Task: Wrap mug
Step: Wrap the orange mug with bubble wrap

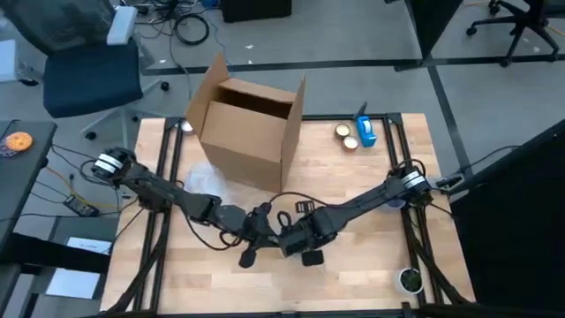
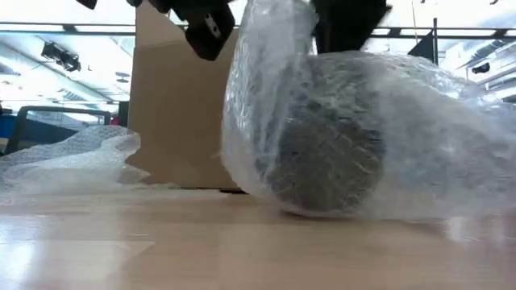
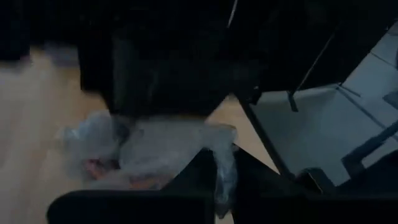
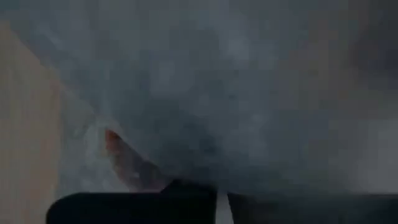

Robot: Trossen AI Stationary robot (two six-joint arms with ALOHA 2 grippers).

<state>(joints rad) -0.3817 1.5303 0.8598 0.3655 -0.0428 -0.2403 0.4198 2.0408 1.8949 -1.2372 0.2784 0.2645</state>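
Near the lower centre of the high view, both arms meet over the wooden surface (image 1: pixel 371 190). Mug (image 2: pixel 326 157) lies on its side, swathed in bubble wrap (image 2: pixel 266 72). Left end effector (image 1: pixel 261 231), right end effector (image 1: pixel 300 243): grip state I cannot tell. Cardboard box (image 1: pixel 252 124) stands behind.

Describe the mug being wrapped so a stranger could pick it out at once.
Start at the open cardboard box at the back of the wooden table; the mug lies in front of it, mid-table, where the two arms meet. It is a dark, speckled mug on its side inside clear bubble wrap, unlike the loose, empty sheet of wrap lying apart from it.
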